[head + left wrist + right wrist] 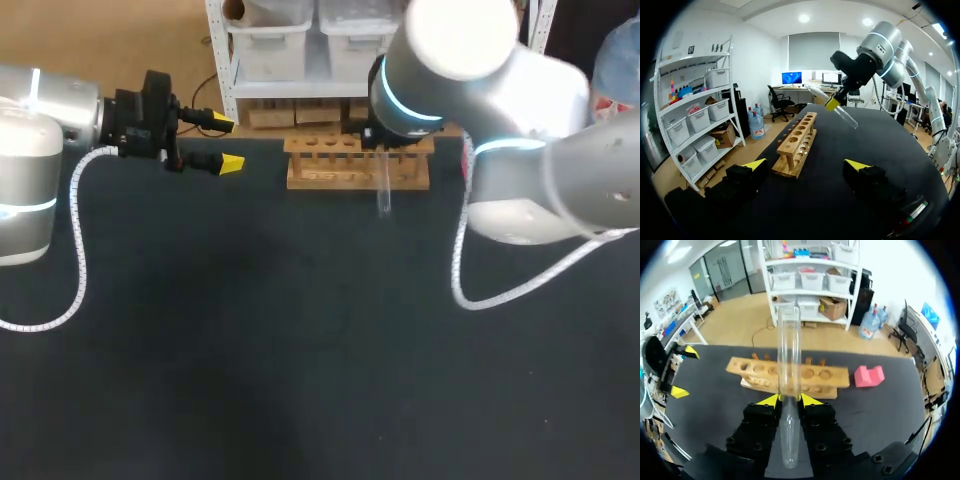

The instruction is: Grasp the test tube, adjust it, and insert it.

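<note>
our right hand (789,399) clamps the clear glass test tube (789,350), tilted near the holed wooden rack (830,376), probably to line it up; our left hand (805,164) hangs open.

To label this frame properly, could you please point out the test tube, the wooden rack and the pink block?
test tube (789,350), right wrist view, glass wall at mid-length.
wooden rack (837,376), right wrist view, end of its top board.
pink block (869,376), right wrist view, its front face.
</note>
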`<state>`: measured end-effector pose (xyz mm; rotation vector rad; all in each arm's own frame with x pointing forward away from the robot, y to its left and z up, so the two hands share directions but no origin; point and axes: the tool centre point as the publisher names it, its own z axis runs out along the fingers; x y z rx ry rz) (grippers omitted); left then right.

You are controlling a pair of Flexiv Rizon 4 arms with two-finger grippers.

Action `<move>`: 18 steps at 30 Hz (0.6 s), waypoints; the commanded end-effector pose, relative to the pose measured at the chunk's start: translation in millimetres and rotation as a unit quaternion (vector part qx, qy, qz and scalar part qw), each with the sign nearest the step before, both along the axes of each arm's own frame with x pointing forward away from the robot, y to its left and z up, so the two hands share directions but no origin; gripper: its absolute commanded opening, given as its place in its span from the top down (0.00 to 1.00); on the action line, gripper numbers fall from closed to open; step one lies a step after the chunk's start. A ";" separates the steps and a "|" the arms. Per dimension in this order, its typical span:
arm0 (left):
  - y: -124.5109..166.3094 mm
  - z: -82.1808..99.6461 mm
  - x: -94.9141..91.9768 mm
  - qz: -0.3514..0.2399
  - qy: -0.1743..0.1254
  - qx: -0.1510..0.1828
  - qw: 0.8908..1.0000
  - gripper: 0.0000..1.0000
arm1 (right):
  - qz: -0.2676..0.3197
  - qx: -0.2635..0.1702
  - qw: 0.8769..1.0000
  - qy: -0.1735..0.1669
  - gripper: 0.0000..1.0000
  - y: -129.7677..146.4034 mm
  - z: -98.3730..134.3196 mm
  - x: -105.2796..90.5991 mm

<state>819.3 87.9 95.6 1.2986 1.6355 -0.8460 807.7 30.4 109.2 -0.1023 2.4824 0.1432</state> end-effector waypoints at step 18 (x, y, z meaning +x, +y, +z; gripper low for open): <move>0.0 -0.4 -2.0 0.002 -0.002 -0.001 1.000 0.00 | 0.022 0.061 0.959 -0.277 1.00 -4.1 79.0 19.0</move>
